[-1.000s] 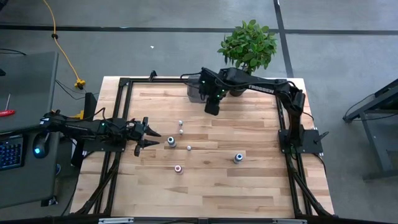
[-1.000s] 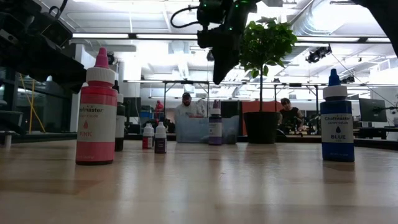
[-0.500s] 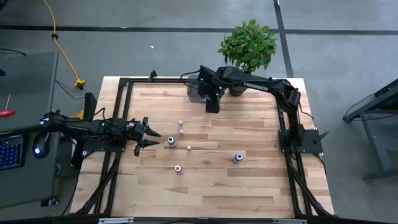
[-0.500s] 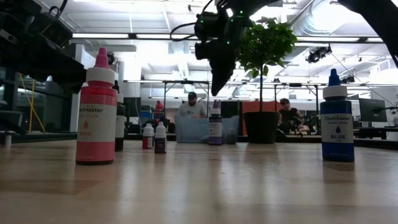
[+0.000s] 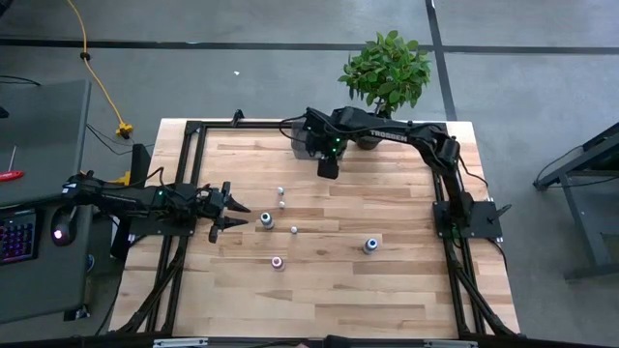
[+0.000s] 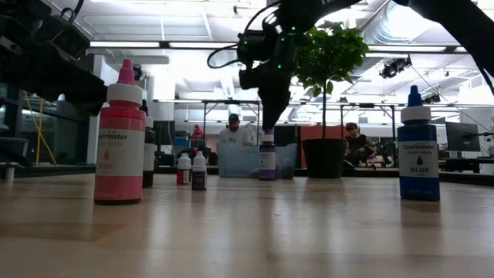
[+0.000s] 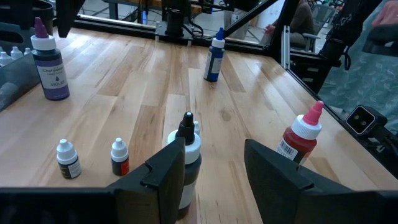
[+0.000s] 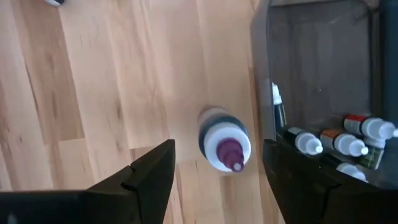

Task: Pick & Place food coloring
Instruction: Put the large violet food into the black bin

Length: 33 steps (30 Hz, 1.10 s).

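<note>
High view: the right end effector (image 5: 328, 170) hangs beside the grey tray (image 5: 302, 141). Low view: it hovers released above the violet bottle (image 6: 267, 157). Left wrist view: the left end effector (image 7: 214, 163) spread, behind a black-tipped bottle (image 7: 188, 152) on the desk (image 7: 149, 93).

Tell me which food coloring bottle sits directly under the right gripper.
The violet bottle with the purple tip, standing alone on the wood beside the grey tray, under the open right gripper; the other bottles stand farther off.
</note>
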### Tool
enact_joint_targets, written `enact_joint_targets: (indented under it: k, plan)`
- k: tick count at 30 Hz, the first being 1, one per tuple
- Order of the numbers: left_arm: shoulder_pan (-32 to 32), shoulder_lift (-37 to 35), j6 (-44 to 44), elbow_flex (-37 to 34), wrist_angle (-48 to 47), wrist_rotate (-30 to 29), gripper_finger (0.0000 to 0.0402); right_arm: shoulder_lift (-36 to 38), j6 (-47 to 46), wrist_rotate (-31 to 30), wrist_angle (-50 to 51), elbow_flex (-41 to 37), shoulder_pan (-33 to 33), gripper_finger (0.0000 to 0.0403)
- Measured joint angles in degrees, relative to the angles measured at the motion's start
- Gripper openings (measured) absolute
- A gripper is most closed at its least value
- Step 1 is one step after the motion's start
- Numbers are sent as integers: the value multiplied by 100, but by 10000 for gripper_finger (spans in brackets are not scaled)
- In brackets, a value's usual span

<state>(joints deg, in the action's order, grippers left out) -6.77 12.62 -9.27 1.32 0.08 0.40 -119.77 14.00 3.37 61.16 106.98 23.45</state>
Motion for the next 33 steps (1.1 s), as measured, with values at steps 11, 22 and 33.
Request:
enact_joint_targets:
  k: [11,22,33]
  plan:
    - [-1,-2,1,0,-2,0,163,-142,-70,-2,22,-2,54,232]
    - [-1,0,2,0,0,0,163,-236,-204,140,-72,-1,52,231]
    - [-1,-1,1,0,-2,1,163,-249,-260,146,-66,0,52,189]
